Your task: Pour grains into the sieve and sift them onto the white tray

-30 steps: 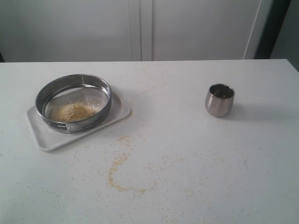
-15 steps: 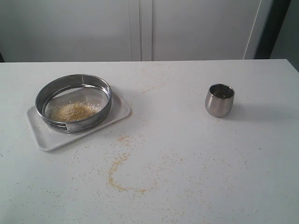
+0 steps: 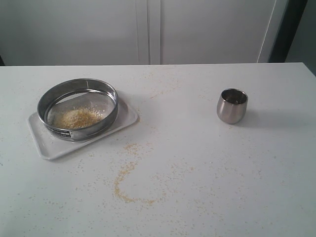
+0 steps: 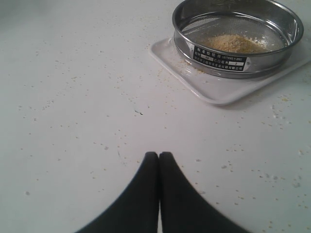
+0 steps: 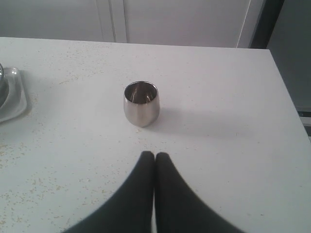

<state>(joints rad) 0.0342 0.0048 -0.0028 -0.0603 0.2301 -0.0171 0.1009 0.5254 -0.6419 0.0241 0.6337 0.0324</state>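
Bench point(image 3: 222, 173): flat, matte white top, speckled all over with stray granules.

Sieve point(image 3: 91, 132): wide, shallow round ring of brushed steel with a fine mesh floor. It stands upright on the white tray, at the left of the bench. A small dark label point(image 4: 219, 60) with pale print sits on its near wall.

Grains point(image 3: 76, 118): a low, loose heap of golden-yellow and paler bits on the mesh, towards the near side of the sieve.

White tray point(image 3: 49, 145): smooth, rectangular, with rounded corners and a low raised rim. It lies askew under the sieve, with bare margin showing near and left.

Spilled trail point(image 3: 123, 185): a thin yellow curved line of meal on the bench, near and right of the tray.

Steel cup point(image 3: 231, 106): small, rounded, polished, upright at the right, well apart from the sieve.

Left tool point(image 4: 159, 156): black, tapered fingers pressed together, holding nothing, above bare bench near the tray.

Right tool point(image 5: 154, 155): black fingers likewise pressed together, empty, near the cup.
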